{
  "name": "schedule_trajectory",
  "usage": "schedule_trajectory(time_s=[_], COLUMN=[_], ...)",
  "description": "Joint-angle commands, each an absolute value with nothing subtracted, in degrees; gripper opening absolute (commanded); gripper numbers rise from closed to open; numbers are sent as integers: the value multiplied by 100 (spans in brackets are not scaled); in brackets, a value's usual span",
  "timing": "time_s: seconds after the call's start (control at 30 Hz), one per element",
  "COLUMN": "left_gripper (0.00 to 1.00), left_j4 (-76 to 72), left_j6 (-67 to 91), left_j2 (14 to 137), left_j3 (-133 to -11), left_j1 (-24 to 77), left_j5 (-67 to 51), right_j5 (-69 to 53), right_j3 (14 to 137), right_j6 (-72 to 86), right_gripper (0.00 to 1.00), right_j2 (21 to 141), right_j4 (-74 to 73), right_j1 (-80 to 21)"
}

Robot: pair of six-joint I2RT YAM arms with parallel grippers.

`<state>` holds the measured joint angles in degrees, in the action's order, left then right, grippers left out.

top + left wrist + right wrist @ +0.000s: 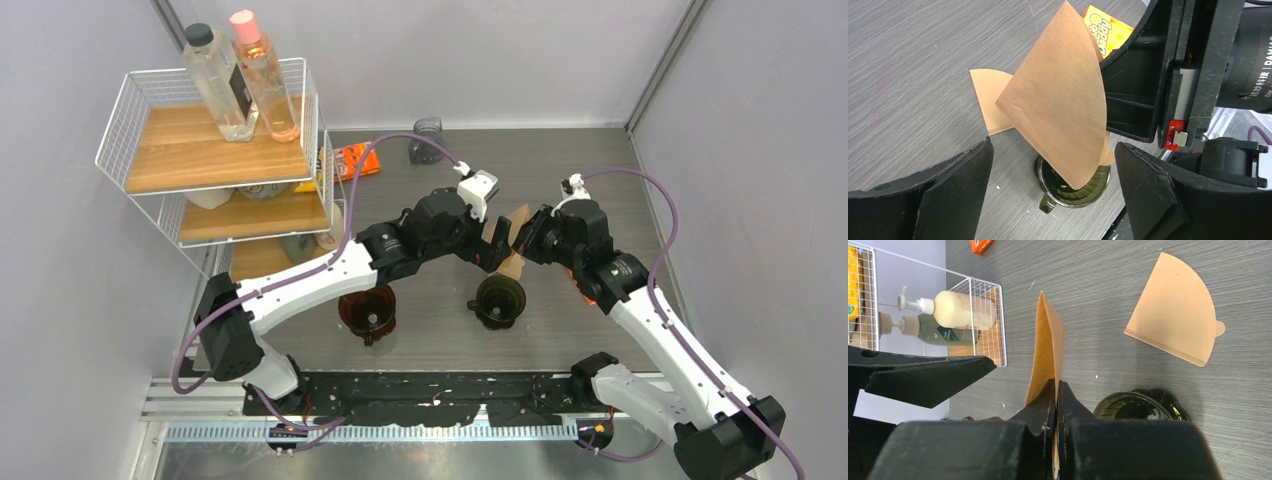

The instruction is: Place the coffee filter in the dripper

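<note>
My right gripper (1057, 390) is shut on a brown paper coffee filter (1047, 355) and holds it edge-up above the table. In the left wrist view the same filter (1060, 95) hangs with its tip over the dark green dripper (1075, 187). My left gripper (1053, 170) is open, its fingers either side of the filter without touching it. In the top view both grippers meet above the green dripper (498, 298). A second filter (1175, 310) lies flat on the table. A brown dripper (367, 312) stands to the left.
A white wire shelf (215, 150) with bottles stands at the back left. An orange box (355, 160) and a small grey cup (426, 140) lie at the back. A yellow packet (1105, 32) shows behind the filter.
</note>
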<state>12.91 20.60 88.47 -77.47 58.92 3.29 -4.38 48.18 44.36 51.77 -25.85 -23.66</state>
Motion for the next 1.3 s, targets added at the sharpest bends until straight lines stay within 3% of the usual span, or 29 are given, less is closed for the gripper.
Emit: schedule_trajectory(time_s=[0.0, 0.43, 0.8, 1.27], left_gripper=[99, 99, 100, 99], left_j4=[945, 1114, 1156, 1292], left_j6=[2080, 1853, 1973, 1933], left_j2=[8899, 8904, 8592, 8954], left_j3=[-7742, -7635, -7441, -7877], left_j1=[6003, 6157, 6193, 6190], left_j5=[656, 1051, 2333, 2630], right_j5=[-537, -697, -894, -137], right_j3=[5077, 5237, 5324, 5717], right_j6=[4567, 4508, 4004, 3180], right_gripper=[5, 5, 5, 5], right_j2=[5233, 5333, 5403, 5680], right_j4=[-2441, -2518, -2670, -2748], right_j1=[-2402, -2400, -2423, -3179])
